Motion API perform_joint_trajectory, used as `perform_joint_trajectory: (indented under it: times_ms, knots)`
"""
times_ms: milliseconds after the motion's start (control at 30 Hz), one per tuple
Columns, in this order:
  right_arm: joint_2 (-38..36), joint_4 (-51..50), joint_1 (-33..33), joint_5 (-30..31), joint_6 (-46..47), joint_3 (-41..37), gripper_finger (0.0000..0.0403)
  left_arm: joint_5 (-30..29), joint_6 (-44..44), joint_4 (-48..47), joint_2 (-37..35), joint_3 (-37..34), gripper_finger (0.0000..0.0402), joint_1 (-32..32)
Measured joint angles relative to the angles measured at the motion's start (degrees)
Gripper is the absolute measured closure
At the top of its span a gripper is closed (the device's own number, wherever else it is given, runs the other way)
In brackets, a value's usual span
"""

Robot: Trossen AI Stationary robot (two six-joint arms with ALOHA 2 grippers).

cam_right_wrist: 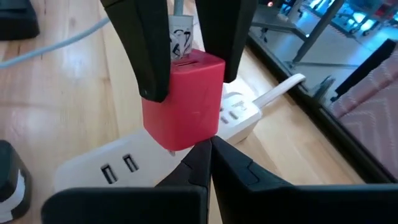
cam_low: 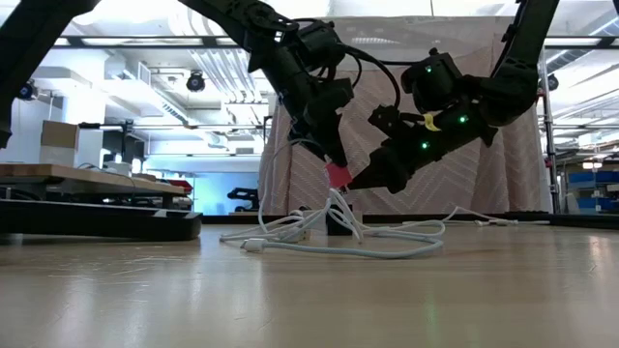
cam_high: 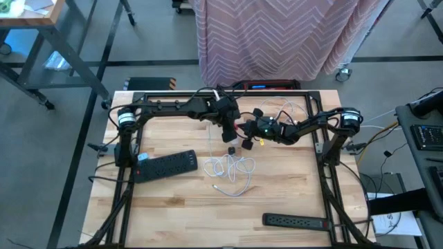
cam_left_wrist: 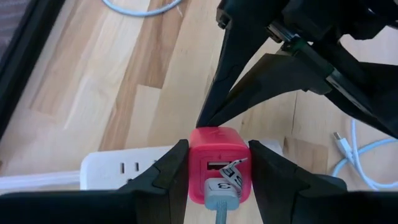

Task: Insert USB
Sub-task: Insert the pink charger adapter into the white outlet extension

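Note:
A red USB charger cube [cam_left_wrist: 214, 163] sits between my left gripper's fingers [cam_left_wrist: 214, 149], near the table's middle [cam_high: 229, 131]. A grey USB plug [cam_left_wrist: 221, 194] with a paper tag is in its port, and its cable runs out of view. A white power strip [cam_left_wrist: 121, 171] lies flat on the table under the cube. My right gripper [cam_right_wrist: 210, 144] is shut and comes from the table's right, its tips at a side face of the cube, next to the port face. In the low view the cube [cam_low: 338, 176] hangs above the table. My left gripper pinches the red cube by two opposite side faces [cam_left_wrist: 194, 168], one finger on each, coming from above and slanting down. The cube is lifted clear above the white power strip [cam_right_wrist: 112, 155], port side toward the wrist. My right gripper's shut fingertips [cam_right_wrist: 205, 155] meet the lower edge of the cube's plain face [cam_right_wrist: 186, 134], slanting in from the table's right.
A loose coil of white cables [cam_high: 232, 167] lies just on the near side of the grippers. One small black block stands beside it. One black power strip [cam_high: 166, 164] lies at the left, another [cam_high: 296, 221] near the front right edge.

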Motion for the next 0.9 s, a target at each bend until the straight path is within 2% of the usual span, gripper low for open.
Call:
perform_joint_trajectory:
  times_ms: [467, 900]
  knots:
    - [3.31, -1.29, 0.00, -1.81, 0.62, 3.07, 0.0403, -2.51, -7.30, -3.03, 0.82, 0.00, 0.0276, 0.57]
    - [3.33, -2.69, -0.02, -1.94, 0.36, 3.95, 0.0403, -1.62, -5.74, -2.44, 0.91, 0.09, 0.0276, 1.19]
